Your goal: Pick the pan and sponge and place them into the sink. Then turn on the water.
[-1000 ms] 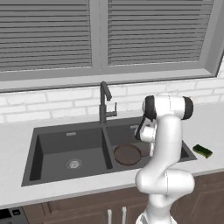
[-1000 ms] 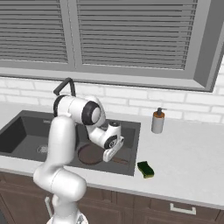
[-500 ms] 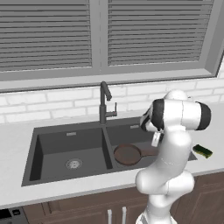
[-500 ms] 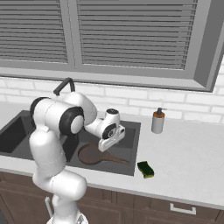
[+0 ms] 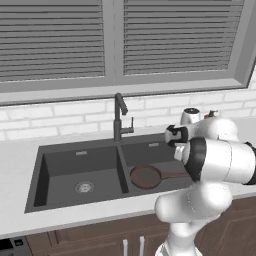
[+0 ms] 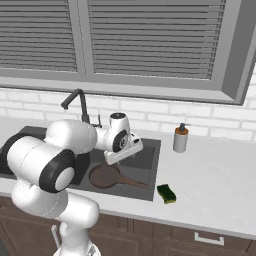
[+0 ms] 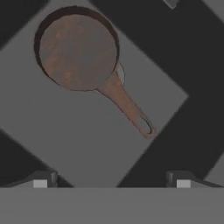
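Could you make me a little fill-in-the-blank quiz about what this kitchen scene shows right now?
1. The pan lies in the ____ basin of the sink.
2. The sponge sits on the ____, right of the sink.
3. The gripper above the pan has its jaws ____.
4. The soap bottle stands near the ____ wall.

Missing words: right; counter; open; brick

A white soap bottle (image 6: 180,139) stands on the grey counter (image 6: 215,175), under the shuttered window (image 6: 150,40), at two o'clock.
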Tool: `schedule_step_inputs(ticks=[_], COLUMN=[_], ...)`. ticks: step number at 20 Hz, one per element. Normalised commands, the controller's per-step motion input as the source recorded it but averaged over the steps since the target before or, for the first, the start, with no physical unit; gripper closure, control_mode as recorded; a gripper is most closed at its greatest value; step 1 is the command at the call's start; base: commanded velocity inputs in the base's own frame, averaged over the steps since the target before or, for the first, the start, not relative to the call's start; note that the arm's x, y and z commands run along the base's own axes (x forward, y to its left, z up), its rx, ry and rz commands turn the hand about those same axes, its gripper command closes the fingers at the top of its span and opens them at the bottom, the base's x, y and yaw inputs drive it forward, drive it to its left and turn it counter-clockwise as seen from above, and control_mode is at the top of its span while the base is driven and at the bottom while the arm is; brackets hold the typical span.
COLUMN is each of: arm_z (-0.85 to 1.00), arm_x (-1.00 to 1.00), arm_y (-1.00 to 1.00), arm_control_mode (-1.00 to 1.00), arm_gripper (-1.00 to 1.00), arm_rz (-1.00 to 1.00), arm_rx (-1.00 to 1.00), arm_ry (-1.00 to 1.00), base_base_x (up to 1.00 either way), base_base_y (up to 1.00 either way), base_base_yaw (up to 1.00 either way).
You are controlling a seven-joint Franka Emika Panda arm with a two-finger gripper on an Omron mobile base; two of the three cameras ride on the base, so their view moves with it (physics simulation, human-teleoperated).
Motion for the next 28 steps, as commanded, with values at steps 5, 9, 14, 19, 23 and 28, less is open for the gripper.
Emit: schedule_step_inputs(ticks=[5,9,14,19,23,28], arm_z=[0.15,0.00,0.17,0.23,0.09,0.00], arm_x=[-0.09,0.00,-0.22,-0.27,-0.31,-0.26], arm_y=[-0.20,-0.02,-0.42,-0.52,-0.57,-0.54], arm_control_mode=[-1.00,-1.00,-1.00,-1.00,-1.00,-1.00], arm_gripper=[-1.00,-1.00,-1.00,-1.00,-1.00,-1.00], arm_rz=[-0.16,0.00,-0.02,-0.01,-0.01,0.00], arm_rx=[-0.10,0.00,0.00,0.00,0.00,0.07], arm_ry=[0.01,0.00,0.01,0.11,0.14,0.12], base_base_x=[0.00,0.00,0.00,0.00,0.00,0.00], base_base_y=[0.00,0.00,0.00,0.00,0.00,0.00], base_base_yaw=[0.00,0.00,0.00,0.00,0.00,0.00])
